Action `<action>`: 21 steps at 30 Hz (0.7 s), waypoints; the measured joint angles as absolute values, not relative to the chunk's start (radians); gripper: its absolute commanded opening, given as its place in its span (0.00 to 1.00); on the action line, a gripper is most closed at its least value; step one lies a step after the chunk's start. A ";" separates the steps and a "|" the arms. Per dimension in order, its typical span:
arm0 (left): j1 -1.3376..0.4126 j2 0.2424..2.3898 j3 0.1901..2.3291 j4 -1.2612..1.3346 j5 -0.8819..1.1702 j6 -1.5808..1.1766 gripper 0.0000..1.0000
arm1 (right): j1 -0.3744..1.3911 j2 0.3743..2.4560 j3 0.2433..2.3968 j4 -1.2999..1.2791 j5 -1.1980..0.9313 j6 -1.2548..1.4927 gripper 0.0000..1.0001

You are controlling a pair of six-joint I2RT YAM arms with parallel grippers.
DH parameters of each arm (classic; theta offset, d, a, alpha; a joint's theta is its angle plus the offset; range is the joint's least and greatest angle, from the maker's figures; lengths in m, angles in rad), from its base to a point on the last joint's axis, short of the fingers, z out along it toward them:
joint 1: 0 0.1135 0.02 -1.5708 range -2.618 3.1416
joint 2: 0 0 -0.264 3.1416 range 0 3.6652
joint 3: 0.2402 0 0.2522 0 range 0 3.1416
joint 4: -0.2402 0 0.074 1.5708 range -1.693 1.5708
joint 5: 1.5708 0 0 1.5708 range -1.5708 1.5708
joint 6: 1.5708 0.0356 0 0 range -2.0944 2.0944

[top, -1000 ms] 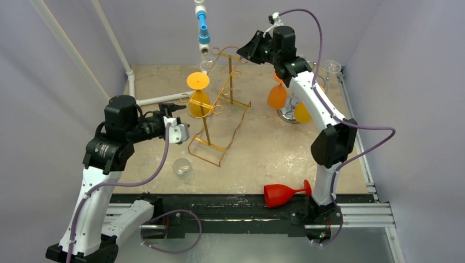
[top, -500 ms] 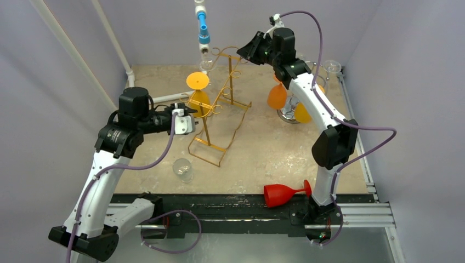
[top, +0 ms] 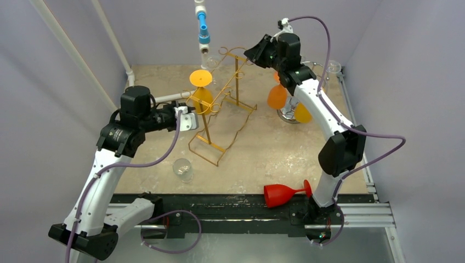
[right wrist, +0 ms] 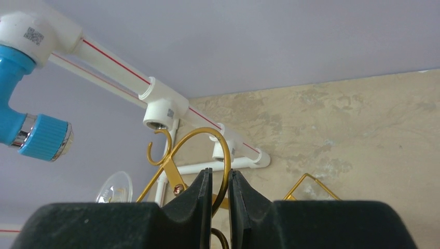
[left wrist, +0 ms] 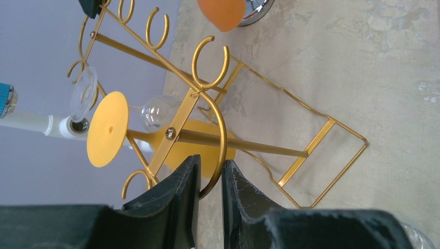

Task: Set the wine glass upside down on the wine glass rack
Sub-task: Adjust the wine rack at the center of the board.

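Beige stone tabletop (top: 274,148), lavender walls. The gold wine glass rack (top: 207,131) stands around 11 o'clock of centre. The orange wine glass (top: 201,97) hangs upside down at the rack's 10 o'clock end, foot uppermost. The left gripper (left wrist: 210,181) is nearly closed around the curved near end of the rack's top frame. The right gripper (right wrist: 220,181) pinches a top curl at 12 o'clock

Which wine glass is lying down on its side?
The red wine glass, lying at the table's near edge. The orange wine glass hangs upside down on the gold wire rack.
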State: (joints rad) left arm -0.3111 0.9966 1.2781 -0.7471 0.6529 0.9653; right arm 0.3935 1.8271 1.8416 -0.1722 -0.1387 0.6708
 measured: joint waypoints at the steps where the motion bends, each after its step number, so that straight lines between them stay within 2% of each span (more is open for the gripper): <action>1: -0.311 0.999 1.279 -0.744 0.640 0.965 0.11 | 0.392 1.815 1.824 -0.164 -0.133 0.672 0.16; 11: -0.315 1.019 1.277 -0.698 0.485 0.993 0.09 | 0.381 1.679 1.595 -0.013 -0.051 0.725 0.16; 21: -0.315 1.029 1.256 -0.629 0.323 1.010 0.09 | 0.399 1.637 1.502 0.078 0.012 0.765 0.18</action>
State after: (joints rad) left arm -0.3145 1.0286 1.2556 -0.6292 0.3233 1.0096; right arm 0.3988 1.6371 1.5021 0.0780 0.0124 0.7654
